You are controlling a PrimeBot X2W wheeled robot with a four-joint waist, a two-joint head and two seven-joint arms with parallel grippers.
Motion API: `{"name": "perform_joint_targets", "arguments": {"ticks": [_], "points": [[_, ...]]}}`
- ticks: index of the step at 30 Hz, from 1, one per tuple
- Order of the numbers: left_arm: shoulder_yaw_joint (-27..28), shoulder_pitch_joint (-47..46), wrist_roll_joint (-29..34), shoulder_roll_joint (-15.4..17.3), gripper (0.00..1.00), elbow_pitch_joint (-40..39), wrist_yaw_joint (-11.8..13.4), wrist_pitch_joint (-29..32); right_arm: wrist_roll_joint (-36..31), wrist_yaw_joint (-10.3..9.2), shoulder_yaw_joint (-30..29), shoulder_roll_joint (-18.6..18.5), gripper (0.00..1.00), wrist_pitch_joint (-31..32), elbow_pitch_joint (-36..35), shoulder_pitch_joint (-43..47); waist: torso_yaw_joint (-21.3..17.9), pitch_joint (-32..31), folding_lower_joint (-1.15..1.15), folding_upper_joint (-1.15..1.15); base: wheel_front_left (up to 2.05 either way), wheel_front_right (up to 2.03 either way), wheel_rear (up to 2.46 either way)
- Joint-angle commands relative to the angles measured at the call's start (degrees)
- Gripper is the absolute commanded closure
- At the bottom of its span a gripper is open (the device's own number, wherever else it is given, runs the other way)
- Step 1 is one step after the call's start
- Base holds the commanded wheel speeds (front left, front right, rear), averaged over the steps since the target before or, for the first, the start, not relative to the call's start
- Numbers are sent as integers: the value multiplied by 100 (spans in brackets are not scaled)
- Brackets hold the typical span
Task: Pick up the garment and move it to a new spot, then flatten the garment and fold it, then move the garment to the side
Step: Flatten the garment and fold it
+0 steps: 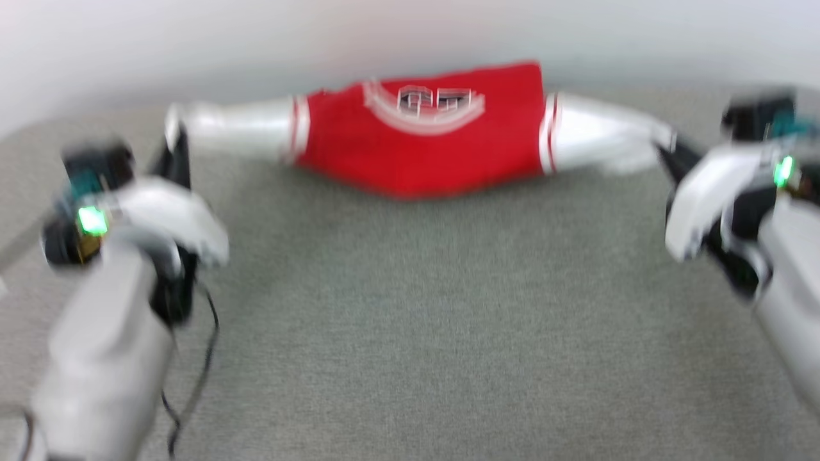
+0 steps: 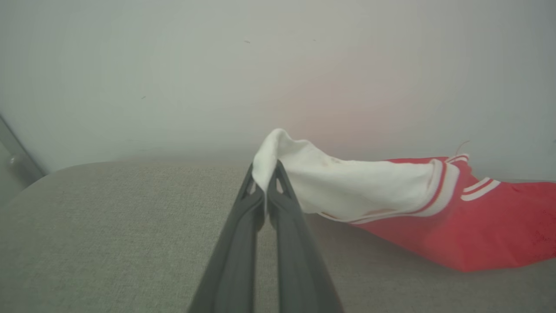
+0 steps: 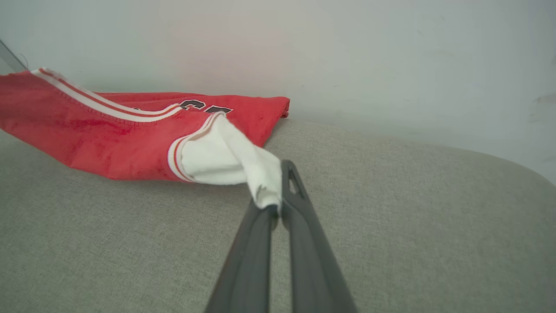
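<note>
The garment (image 1: 423,137) is a red T-shirt with white sleeves and striped trim, stretched sideways at the far edge of the grey surface, its red body sagging in the middle. My left gripper (image 1: 174,137) is shut on the end of the left white sleeve; in the left wrist view that gripper (image 2: 265,174) pinches the sleeve (image 2: 347,187) between its dark fingers. My right gripper (image 1: 666,147) is shut on the right sleeve end, and in the right wrist view this gripper (image 3: 278,191) clamps white cloth (image 3: 230,161) beside the red body (image 3: 108,143).
A grey fabric-covered surface (image 1: 416,320) spreads in front of the garment. A pale wall (image 1: 410,32) rises right behind it. A dark cable (image 1: 205,358) hangs by my left forearm. The head view is blurred.
</note>
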Motion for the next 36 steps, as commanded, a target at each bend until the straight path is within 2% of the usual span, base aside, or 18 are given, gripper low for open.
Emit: {"name": "perform_joint_targets", "arguments": {"ticks": [1, 7, 13, 17, 21, 26, 27, 28, 29, 32, 36], "points": [[35, 350, 16, 42, 100, -163, 57, -13, 106, -4, -33, -89, 100, 10, -134, 326, 103, -489, 1, 0, 0, 0, 0], [73, 1947, -84, 263, 100, -928, 347, 39, 289, -4, -312, -301, 100, 177, -784, 1843, 139, -983, 1, 0, 0, 0, 0], [183, 3420, -280, 650, 100, -2114, 890, 384, 192, -3, -971, -429, 100, 598, -1642, 3359, 127, -1219, 1, 0, 0, 0, 0], [218, 4281, -274, 958, 100, -3047, 1388, 692, -127, -4, -1668, -415, 100, 1086, -2409, 4431, 112, -1280, 1, 0, 0, 0, 0], [194, 4987, -253, 1216, 100, -3929, 1853, 1027, -514, -4, -2486, -90, 100, 1744, -3278, 5583, 136, -1296, 1, 0, 0, 0, 0], [168, 5609, -285, 1325, 100, -4677, 2228, 1229, -1100, -4, -3292, 538, 100, 2662, -4342, 6722, 155, -1277, 1, 0, 0, 0, 0], [157, 5670, -283, 1298, 100, -4794, 2271, 1234, -1179, -4, -3410, 674, 79, 2814, -4547, 6843, 159, -1261, 1, 0, 0, 0, 0], [151, 5700, -269, 1261, 100, -4908, 2321, 1205, -1267, -4, -3509, 786, 51, 2941, -4728, 6919, 162, -1233, 1, 0, 0, 0, 0], [129, 5691, -228, 1239, 100, -5003, 2347, 1180, -1346, -4, -3589, 869, 0, 2994, -4915, 6938, 171, -1201, 1, 0, 0, 0, 0], [59, 5577, -162, 1182, 100, -5187, 2352, 1136, -1456, -3, -3743, 1045, 0, 3049, -5218, 6846, 187, -1126, 1, 0, 0, 0, 0], [2, 5272, -3, 1119, 100, -5426, 2322, 1057, -1585, -3, -4156, 1284, 0, 2852, -5561, 6211, 202, -859, 1, 0, 0, 0, 0]]}}
